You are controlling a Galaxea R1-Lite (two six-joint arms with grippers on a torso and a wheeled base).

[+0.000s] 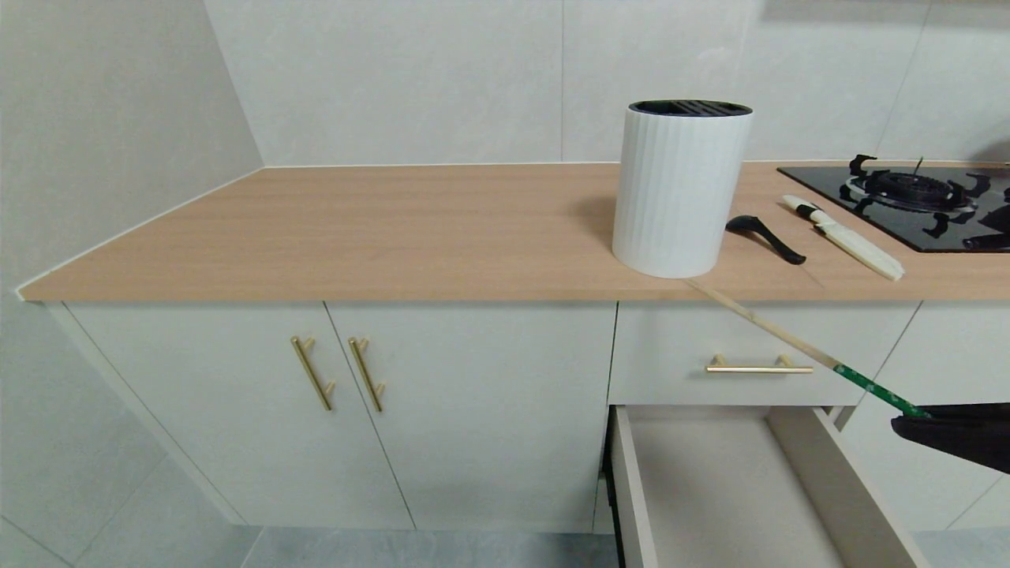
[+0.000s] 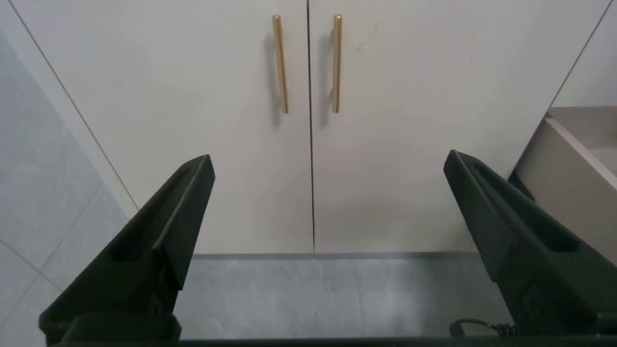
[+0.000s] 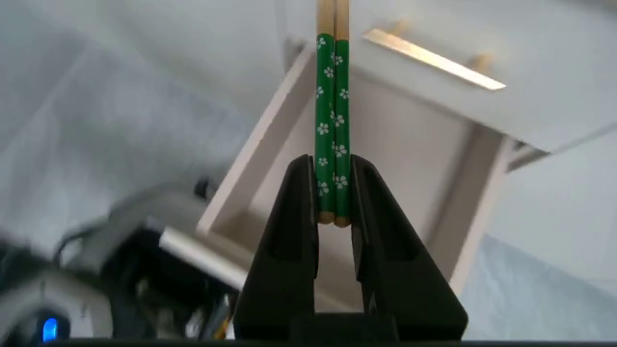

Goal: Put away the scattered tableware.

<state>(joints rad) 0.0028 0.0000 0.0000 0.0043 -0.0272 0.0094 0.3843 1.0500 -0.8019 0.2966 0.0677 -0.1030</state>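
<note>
right pincer (image 3: 333, 183) clamped on the chopsticks (image 3: 333, 116) above the open drawer (image 1: 625, 473), tips at the counter's (image 1: 355, 237) front edge by the white holder (image 1: 678, 189); left pincer (image 2: 328, 169) apart, facing cupboard doors (image 2: 405, 125).

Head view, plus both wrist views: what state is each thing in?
Left gripper: open, empty.
Right gripper: shut on the chopsticks, at their green ends.
Lower drawer: open.
Upper drawer: shut.
Cabinet doors: shut.
Holder: upright on the counter.
Knife: lying flat.
Spoon: lying flat.

Spoon (image 1: 767, 238) and knife (image 1: 844, 238) right of holder (image 1: 680, 189) — drawer (image 1: 702, 489) below
</note>
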